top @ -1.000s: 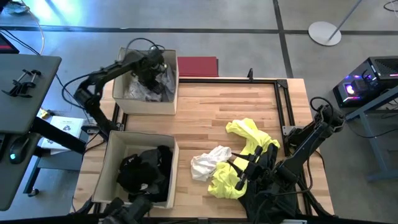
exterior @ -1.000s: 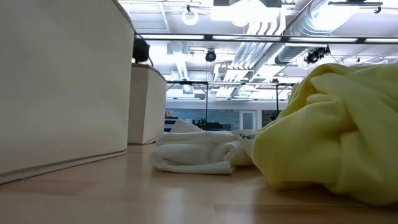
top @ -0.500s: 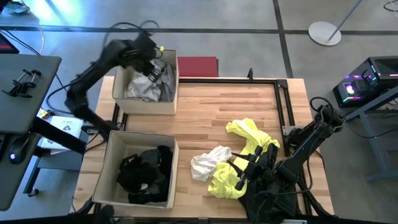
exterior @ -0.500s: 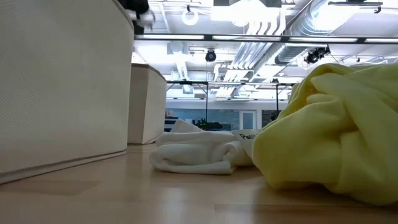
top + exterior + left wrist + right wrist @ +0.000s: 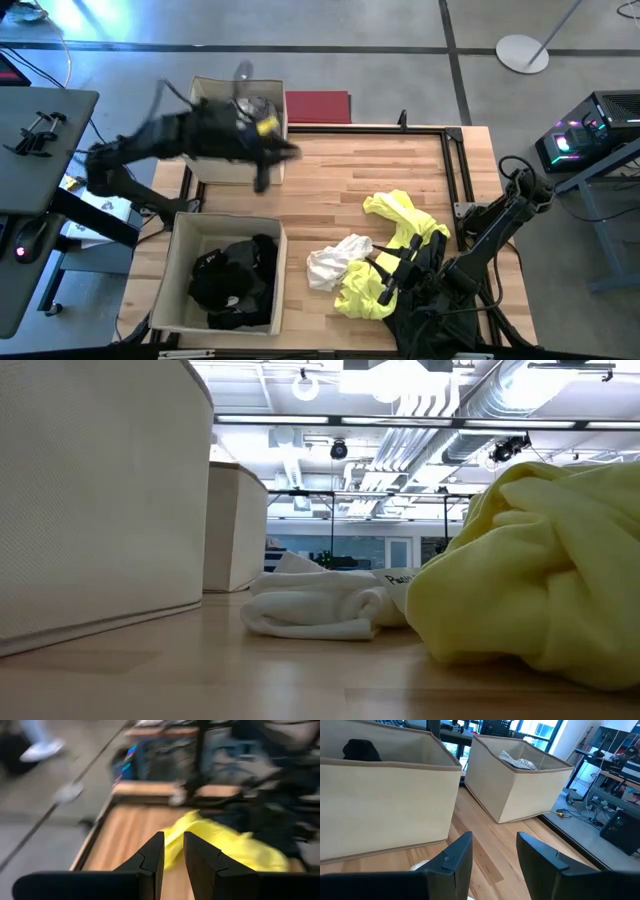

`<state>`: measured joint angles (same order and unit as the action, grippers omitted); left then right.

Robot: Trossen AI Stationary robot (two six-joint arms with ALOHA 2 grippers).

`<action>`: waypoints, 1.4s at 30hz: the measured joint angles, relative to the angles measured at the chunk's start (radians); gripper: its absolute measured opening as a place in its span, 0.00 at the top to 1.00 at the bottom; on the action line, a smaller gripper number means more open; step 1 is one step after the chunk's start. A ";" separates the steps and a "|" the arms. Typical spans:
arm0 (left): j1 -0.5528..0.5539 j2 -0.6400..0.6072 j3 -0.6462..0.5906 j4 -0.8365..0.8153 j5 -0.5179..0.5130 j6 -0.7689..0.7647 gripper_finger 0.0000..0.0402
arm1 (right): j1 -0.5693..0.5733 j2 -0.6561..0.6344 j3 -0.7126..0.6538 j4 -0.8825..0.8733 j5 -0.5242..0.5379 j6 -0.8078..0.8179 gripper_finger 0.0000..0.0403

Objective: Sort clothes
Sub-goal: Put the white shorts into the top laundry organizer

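Now my left tool (image 5: 285, 152) hangs over the desk (image 5: 340, 170) just off the far box (image 5: 215, 95), its fingers nearly pressed together with only a slit between them and nothing pinched. Ahead of it, touching each other, lie the yellow garment (image 5: 395, 250) and the white garment (image 5: 335, 262); the dark clothes (image 5: 235, 275) sit in the near box (image 5: 180, 250) off to its side, and pale ones (image 5: 520, 761) show in the far box. My right tool (image 5: 492, 852) waits low by the desk's near right corner, fingers spread, empty, close to the yellow heap. I judge the main risk is arriving with fingers this narrow: they would shove the cloth, not take it. Yellow and white touch, so a careless pinch could lift both and mix the sort. My right arm sits beside that heap, so the arms could collide.
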<state>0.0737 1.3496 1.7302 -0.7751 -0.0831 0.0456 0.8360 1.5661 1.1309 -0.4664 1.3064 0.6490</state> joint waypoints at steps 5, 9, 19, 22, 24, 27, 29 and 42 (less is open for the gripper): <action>-0.139 0.160 -0.001 0.116 0.001 0.080 0.85 | 0.000 0.000 0.000 0.005 0.001 0.001 0.65; -0.177 0.306 -0.002 0.083 -0.001 0.087 0.85 | 0.000 0.000 0.000 0.007 -0.005 0.004 0.65; -0.250 0.612 -0.002 -0.078 0.028 0.190 0.85 | 0.000 0.000 0.000 0.007 -0.008 0.005 0.65; -0.265 0.685 -0.002 -0.104 0.099 0.217 0.84 | 0.000 0.000 0.000 0.006 -0.009 0.006 0.65; -0.273 0.727 -0.002 -0.098 0.148 0.219 0.82 | 0.000 0.000 0.000 0.006 -0.009 0.006 0.65; -0.284 0.787 -0.002 -0.091 0.166 0.219 0.77 | 0.000 0.000 0.000 0.006 -0.010 0.006 0.65; -0.287 0.819 -0.002 -0.091 0.159 0.218 0.73 | 0.000 0.000 0.000 0.005 -0.016 0.006 0.65; -0.273 0.938 0.005 -0.087 0.097 0.124 0.52 | 0.000 0.000 0.000 0.006 -0.009 0.006 0.65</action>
<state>-0.1990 2.2872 1.7351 -0.8620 0.0143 0.1696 0.8356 1.5661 1.1305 -0.4604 1.2976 0.6548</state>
